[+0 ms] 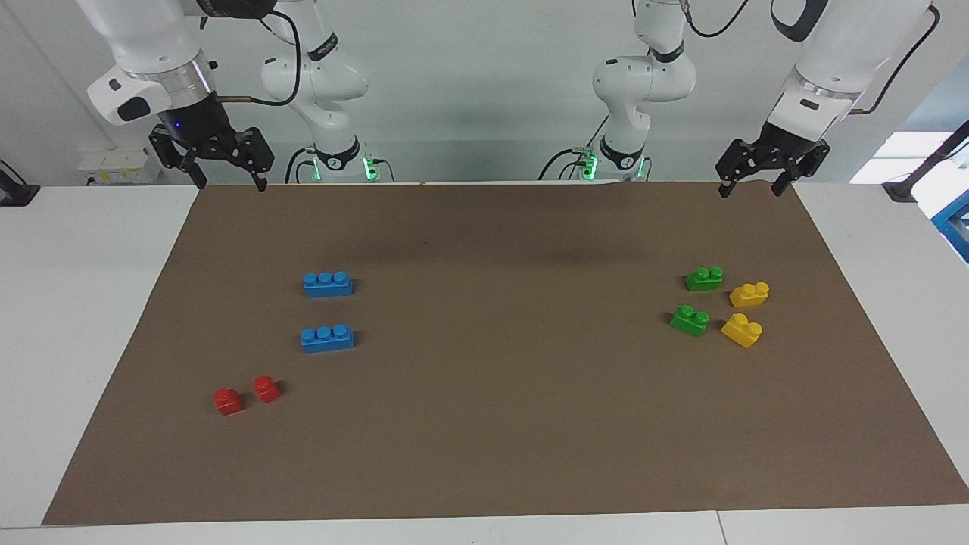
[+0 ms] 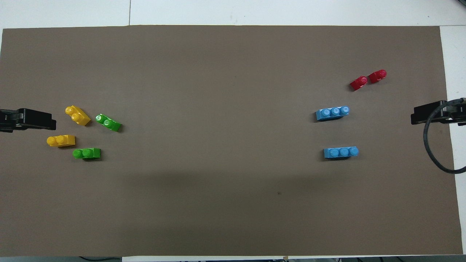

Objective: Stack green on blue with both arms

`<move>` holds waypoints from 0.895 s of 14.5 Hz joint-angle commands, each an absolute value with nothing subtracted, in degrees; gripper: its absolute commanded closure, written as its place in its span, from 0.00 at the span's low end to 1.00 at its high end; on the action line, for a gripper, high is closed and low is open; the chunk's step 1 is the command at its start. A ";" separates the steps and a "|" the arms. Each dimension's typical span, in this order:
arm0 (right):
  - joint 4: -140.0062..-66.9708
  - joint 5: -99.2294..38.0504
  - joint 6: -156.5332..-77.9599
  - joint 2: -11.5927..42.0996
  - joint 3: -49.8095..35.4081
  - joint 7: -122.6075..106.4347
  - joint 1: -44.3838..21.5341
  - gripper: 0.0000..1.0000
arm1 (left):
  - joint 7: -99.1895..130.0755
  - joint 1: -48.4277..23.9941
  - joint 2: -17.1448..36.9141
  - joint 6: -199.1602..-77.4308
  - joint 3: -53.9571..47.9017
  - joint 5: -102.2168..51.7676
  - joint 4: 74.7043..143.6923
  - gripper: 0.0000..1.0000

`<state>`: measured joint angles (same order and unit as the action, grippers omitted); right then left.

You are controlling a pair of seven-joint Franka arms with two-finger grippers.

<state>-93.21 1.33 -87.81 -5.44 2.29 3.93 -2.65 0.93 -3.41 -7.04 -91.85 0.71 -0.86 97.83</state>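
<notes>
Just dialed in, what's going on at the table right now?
Nothing is being handled yet. The left pincer hangs open and empty high above the middle of the mat's short edge at its own end, and the right pincer does the same at its end. Two green bricks lie beside two yellow bricks toward the left arm's end. Two blue bricks and two red bricks lie toward the right arm's end. No green is stacked on blue.

In the overhead view the left gripper (image 2: pixel 27 119) and right gripper (image 2: pixel 431 113) are cut off by the side edges, so only their black tips show (fingers unreadable there). The facing view crops both arms' upper links at the top edge.
</notes>
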 commanded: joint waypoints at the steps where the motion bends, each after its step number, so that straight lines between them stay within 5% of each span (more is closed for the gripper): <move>1: -95.36 1.41 -89.03 -7.03 2.02 4.22 -2.37 0.00 | 0.09 -2.55 -7.73 -91.93 0.26 -0.79 97.82 0.00; 13: -96.06 1.32 -89.91 -6.68 2.02 13.32 -2.37 0.00 | 14.63 -2.37 -9.84 -94.21 0.35 -0.88 102.12 0.00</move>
<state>-93.97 1.33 -88.39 -5.49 2.33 8.72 -2.62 8.03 -3.27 -7.14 -92.12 0.97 -0.86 98.43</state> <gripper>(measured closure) 0.000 0.000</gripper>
